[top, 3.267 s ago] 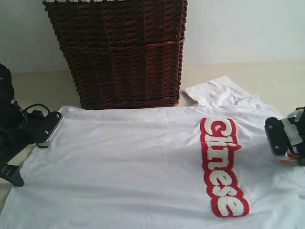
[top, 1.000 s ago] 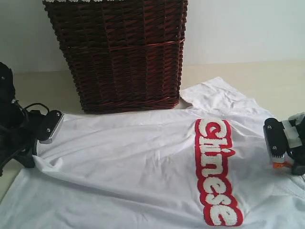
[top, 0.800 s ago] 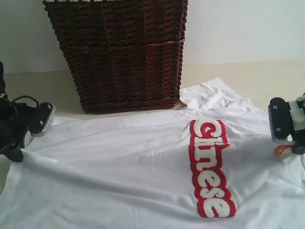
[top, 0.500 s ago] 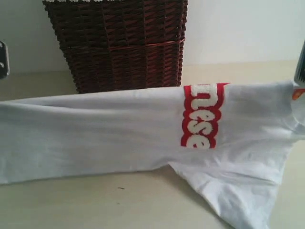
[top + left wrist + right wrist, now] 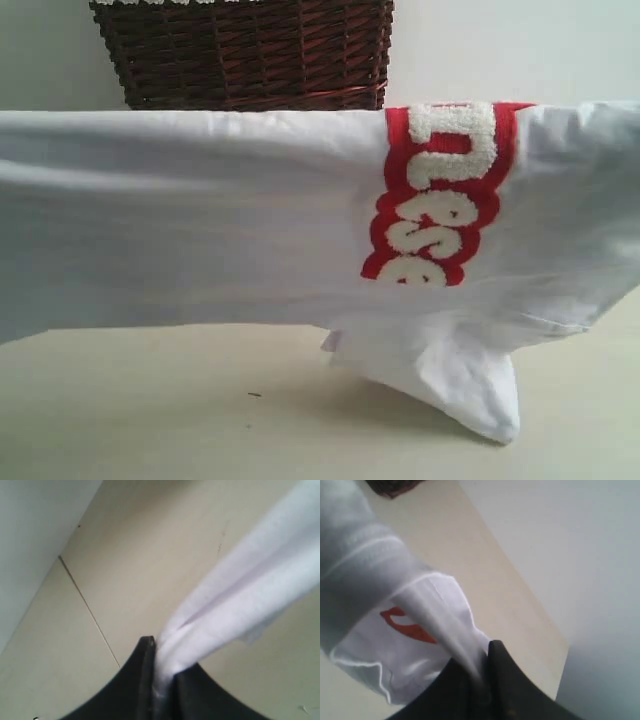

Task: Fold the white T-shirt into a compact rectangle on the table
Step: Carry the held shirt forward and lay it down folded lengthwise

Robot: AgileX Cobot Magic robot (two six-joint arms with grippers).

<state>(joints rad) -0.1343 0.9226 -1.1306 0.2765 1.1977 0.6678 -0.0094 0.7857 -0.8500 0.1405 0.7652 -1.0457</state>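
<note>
My left fingers (image 5: pixel 137 695) and right fingers (image 5: pixel 505 680) both pinch the white T-shirt (image 5: pixel 200 220), which hangs stretched over the table (image 5: pixel 150 420). I fear these thin pinches may slip, dropping 1 side crooked.

one t-shirt (image 5: pixel 200 220), one basket (image 5: pixel 250 50)

The table (image 5: pixel 130 420) under me is a smooth, pale cream surface with one tiny dark speck (image 5: pixel 253 394) near its front. On my left a thin seam (image 5: pixel 90 612) runs across it. Toward the back stands a dark brown wicker basket (image 5: pixel 250 50), its base hidden. The lowest hanging fold of the white T-shirt (image 5: pixel 250 220) reaches down to the surface; whether it rests there I cannot tell.
</note>
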